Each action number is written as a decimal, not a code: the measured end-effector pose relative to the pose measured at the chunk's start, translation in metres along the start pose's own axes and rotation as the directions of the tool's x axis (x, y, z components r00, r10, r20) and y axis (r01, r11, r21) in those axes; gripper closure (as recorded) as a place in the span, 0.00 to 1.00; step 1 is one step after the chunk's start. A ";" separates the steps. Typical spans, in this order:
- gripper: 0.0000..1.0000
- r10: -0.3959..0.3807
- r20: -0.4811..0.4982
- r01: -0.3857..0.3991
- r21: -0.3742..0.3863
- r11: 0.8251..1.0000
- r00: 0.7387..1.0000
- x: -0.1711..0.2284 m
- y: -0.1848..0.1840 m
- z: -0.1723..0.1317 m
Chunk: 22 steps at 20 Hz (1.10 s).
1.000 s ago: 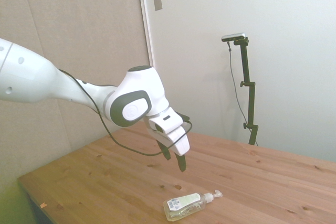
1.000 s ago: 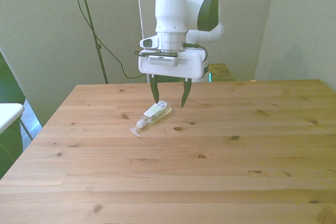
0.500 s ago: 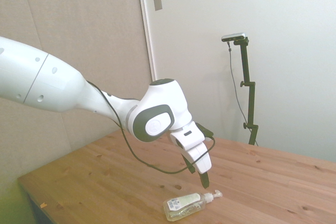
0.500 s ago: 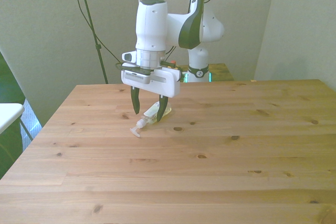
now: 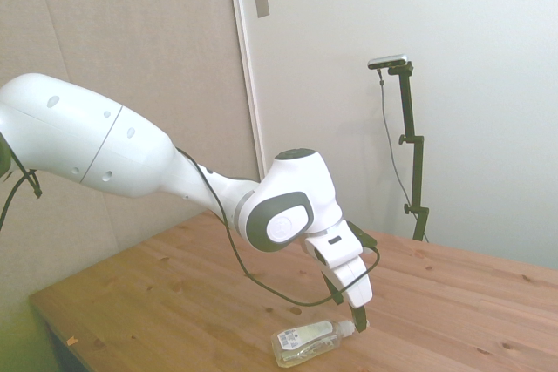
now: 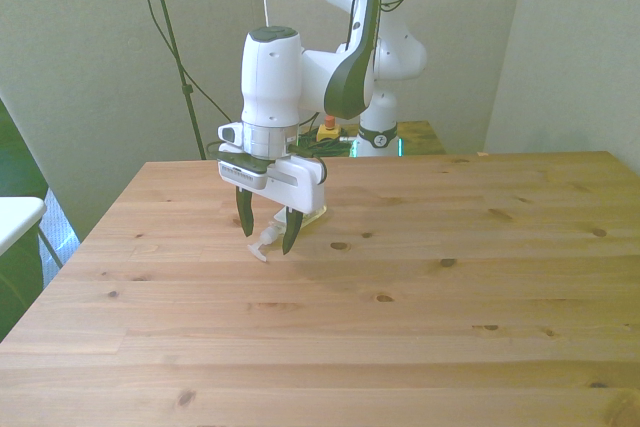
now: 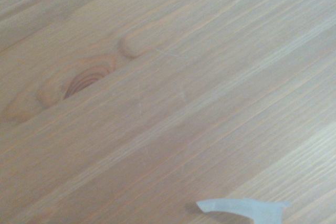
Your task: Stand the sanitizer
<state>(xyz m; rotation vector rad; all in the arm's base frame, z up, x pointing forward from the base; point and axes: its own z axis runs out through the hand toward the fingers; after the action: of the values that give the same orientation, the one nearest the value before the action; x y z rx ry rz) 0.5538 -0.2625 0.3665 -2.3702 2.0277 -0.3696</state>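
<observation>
Lying on its side on the table [image 6: 420, 327], the sanitizer [image 5: 307, 341] has the gripper [image 6: 266, 239] spread wide astride its pump neck. Closing there risks the slim, rounded neck slipping or pivoting free.

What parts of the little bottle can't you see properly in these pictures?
- Front view: the gripper and arm cover most of the bottle; only its pump end and a strip of its body show.
- Side view: the label print is too small to read.
- Wrist view: only the nozzle tip shows, cut off by the picture's edge.
</observation>
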 end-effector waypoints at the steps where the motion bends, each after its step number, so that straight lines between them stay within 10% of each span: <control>1: 1.00 0.001 0.001 -0.001 -0.002 1.000 1.000 0.001 -0.001 0.002; 22: 1.00 0.025 0.028 -0.025 0.003 1.000 0.999 0.011 0.006 0.019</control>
<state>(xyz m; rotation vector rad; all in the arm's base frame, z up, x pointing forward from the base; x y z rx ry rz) 0.5529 -0.2775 0.3489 -2.3322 2.0409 -0.3370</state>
